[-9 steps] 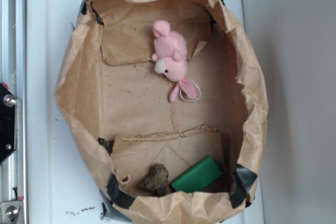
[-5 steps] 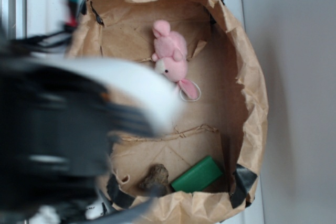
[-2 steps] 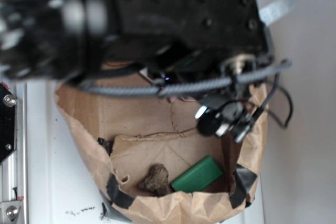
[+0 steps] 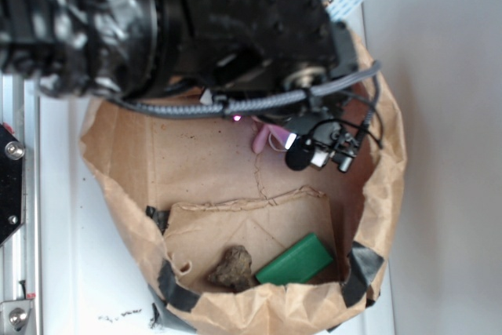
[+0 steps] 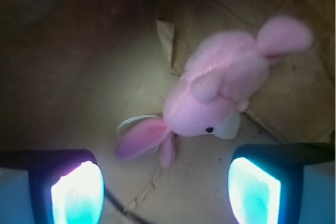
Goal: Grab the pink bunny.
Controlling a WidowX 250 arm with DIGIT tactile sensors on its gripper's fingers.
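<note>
Hovering inside the brown paper bag (image 4: 376, 139), the gripper (image 5: 165, 187) hangs with its jaws spread wide, one glowing pad (image 5: 76, 192) at the left of the wrist view and its partner at the right, nothing between them. Ahead of the left pad lies one long pink ear with a thin white cord loop (image 5: 134, 121) curling behind it. Further right, beyond the open gap and slightly toward the right pad, lies the pink bunny (image 5: 210, 98), on its side on the bag floor, white face turned toward the tool, rounded pink end farthest away at upper right. The spread stance suits the toy: the soft body is wider than an ear, so the jaws need full width to straddle it. The toy is not yet between the pads, so the approach appears unfinished.

In the exterior view the arm (image 4: 196, 29) covers most of the toy; only a pink ear tip shows beneath it. Well behind the tool, at the opposite end of the bag, rest a brown lumpy object (image 4: 232, 267) and, to its right, a green block (image 4: 296, 261), both clear of the working area.
</note>
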